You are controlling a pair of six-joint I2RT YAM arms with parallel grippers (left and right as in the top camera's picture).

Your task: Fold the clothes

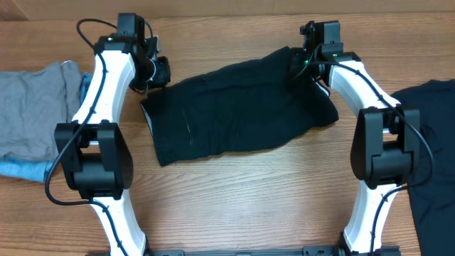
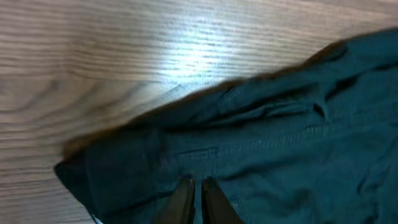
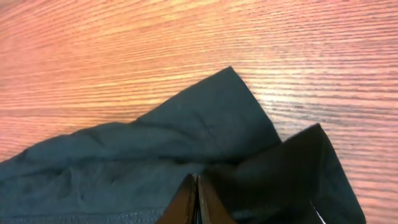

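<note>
While the black shirt point(image 1: 238, 114) lies bunched into a rough, slanted oblong across the middle of the wooden table point(image 1: 242, 206), both arms reach over to its far edge, one at each end. The left gripper point(image 2: 197, 183) sits over the shirt's far left corner. In the left wrist view its two dark fingers point(image 2: 183, 199) stand almost together with only a thin slit between them, and their tips are in the air above the wrinkled cloth. Whether a fold is caught in that slit is hard to tell from this angle. The right gripper point(image 3: 196, 180) is at the far right corner, jaws pressed together and empty above the shirt, with a pointed flap of cloth spreading out beyond them onto bare wood. A second black shirt point(image 1: 434, 135) lies at the right edge of the table, apart from the first and partly behind the right arm. At the left edge a grey garment point(image 1: 32, 107) rests on top of a light-blue garment point(image 1: 21, 171).
</note>
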